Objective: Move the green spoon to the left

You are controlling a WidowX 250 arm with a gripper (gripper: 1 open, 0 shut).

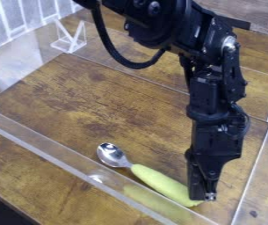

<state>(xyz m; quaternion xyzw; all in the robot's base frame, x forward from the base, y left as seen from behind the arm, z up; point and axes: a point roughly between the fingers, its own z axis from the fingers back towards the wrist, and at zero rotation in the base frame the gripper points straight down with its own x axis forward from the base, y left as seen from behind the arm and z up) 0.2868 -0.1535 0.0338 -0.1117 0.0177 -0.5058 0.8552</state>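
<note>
The green spoon [146, 171] lies on the wooden table near the front right. Its shiny silver bowl points left and its yellow-green handle runs right and toward the front. My black gripper [202, 195] points steeply down at the far end of the handle, with its fingers together. The fingertips sit right at the handle's tip, and whether they clamp it or only touch it cannot be told. The arm rises from there toward the top of the view.
A low clear acrylic wall [66, 149] runs along the front of the wooden table [89, 97], showing a pale reflection of the handle. A clear acrylic stand [68, 35] is at the back left. Another acrylic edge [260, 149] borders the right side.
</note>
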